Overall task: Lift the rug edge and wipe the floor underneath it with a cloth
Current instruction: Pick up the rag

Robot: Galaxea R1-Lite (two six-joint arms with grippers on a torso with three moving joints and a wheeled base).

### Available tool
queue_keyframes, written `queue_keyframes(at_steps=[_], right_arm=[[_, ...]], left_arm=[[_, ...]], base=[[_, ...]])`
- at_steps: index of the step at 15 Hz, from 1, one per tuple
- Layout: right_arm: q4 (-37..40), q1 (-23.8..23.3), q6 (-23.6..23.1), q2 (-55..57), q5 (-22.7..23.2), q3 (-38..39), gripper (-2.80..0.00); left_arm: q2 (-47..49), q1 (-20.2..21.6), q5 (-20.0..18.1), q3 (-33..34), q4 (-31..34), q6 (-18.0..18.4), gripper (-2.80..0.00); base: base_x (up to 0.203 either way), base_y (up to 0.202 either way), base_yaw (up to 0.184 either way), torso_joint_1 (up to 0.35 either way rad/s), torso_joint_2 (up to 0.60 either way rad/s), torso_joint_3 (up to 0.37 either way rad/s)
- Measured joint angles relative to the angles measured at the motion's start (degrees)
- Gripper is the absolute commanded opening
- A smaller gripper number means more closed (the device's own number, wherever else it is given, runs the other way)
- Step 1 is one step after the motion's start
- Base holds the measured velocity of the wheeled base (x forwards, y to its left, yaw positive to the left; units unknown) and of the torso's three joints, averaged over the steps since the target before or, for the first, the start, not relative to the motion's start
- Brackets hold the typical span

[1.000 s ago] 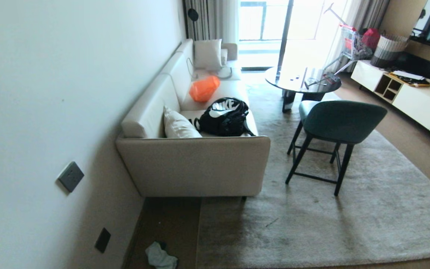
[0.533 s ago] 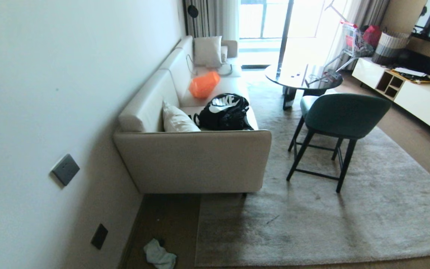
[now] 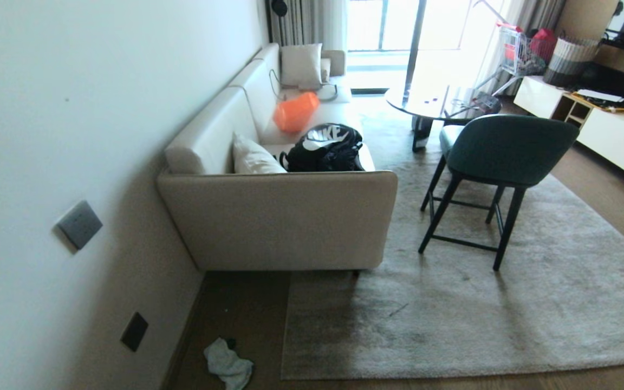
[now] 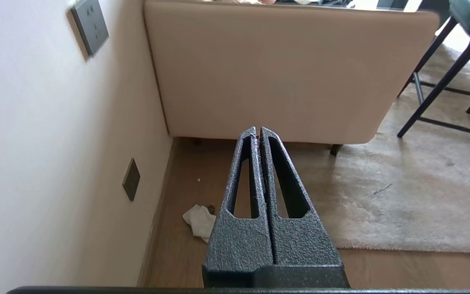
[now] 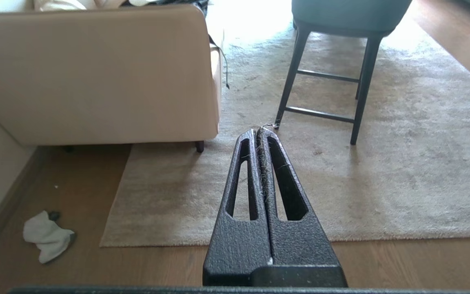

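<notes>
On floor: cloth untouched | view dipped lower | left tool, right tool closed, empty

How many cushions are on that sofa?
2. One white cushion lies at the near end of the sofa beside the black backpack; the other stands at the far end. Others may be hidden.

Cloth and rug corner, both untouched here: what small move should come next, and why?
Probably the left pincer should open and reach down toward the cloth. It lies crumpled on the floor by the wall, apart from the rug edge, which lies flat. Both pincers, the right pincer too, are shut and hold nothing.
</notes>
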Motion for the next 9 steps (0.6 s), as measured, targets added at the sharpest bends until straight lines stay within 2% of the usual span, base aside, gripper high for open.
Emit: queue_keyframes(at_steps=[9], right_arm=[[0.0,0.0,0.0,0.0,0.0,0.0,-2.8]], left_arm=[[0.0,0.0,0.0,0.0,0.0,0.0,-2.8]], base=[[0.0,0.0,0.0,-0.109,0.49,0.378]])
